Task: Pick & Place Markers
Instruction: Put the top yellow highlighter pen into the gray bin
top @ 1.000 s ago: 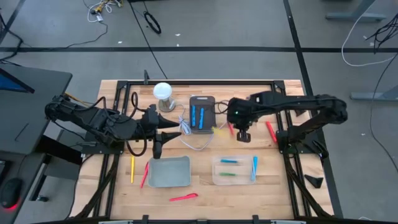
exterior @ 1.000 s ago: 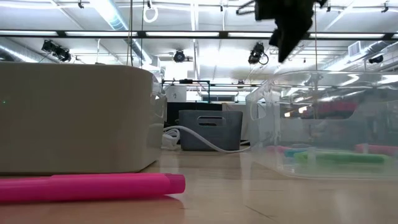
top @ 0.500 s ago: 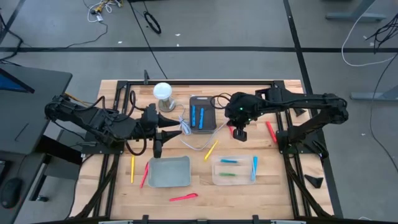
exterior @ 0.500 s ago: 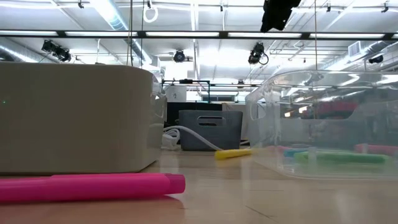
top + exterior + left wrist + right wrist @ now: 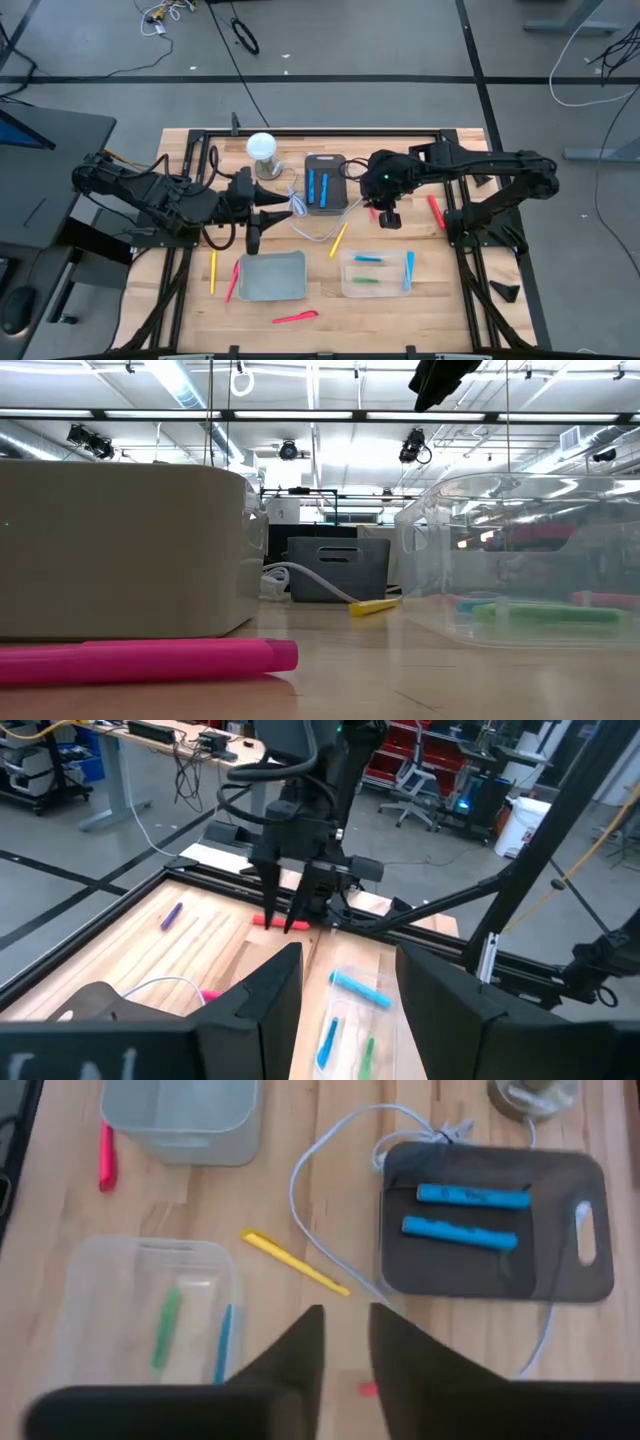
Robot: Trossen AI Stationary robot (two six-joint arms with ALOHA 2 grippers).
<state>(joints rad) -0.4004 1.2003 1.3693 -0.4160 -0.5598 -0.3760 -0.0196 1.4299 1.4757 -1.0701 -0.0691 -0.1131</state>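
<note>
My right gripper (image 5: 388, 218) hangs above the table just right of the dark tray (image 5: 340, 165), open by a narrow gap, with nothing between its fingers (image 5: 395, 1355). A yellow marker (image 5: 340, 240) lies flat on the wood below and left of it, also seen in the right wrist view (image 5: 295, 1263) and the low view (image 5: 375, 606). Two blue markers (image 5: 472, 1196) lie on the dark tray. My left gripper (image 5: 268, 212) waits open at the left, pointing toward the right arm.
A clear bin (image 5: 375, 288) at front right holds blue and green markers. A grey bin (image 5: 272, 275) stands to its left. Loose markers: pink (image 5: 295, 317), red (image 5: 233, 282), yellow (image 5: 213, 272), red (image 5: 436, 212). A white cable (image 5: 310, 222) loops by the tray.
The yellow marker, up near the tray's right edge a second ago, has fallen onto the table between the tray and the clear bin. My right gripper has risen a little; in the low view it has climbed toward the picture's top.
</note>
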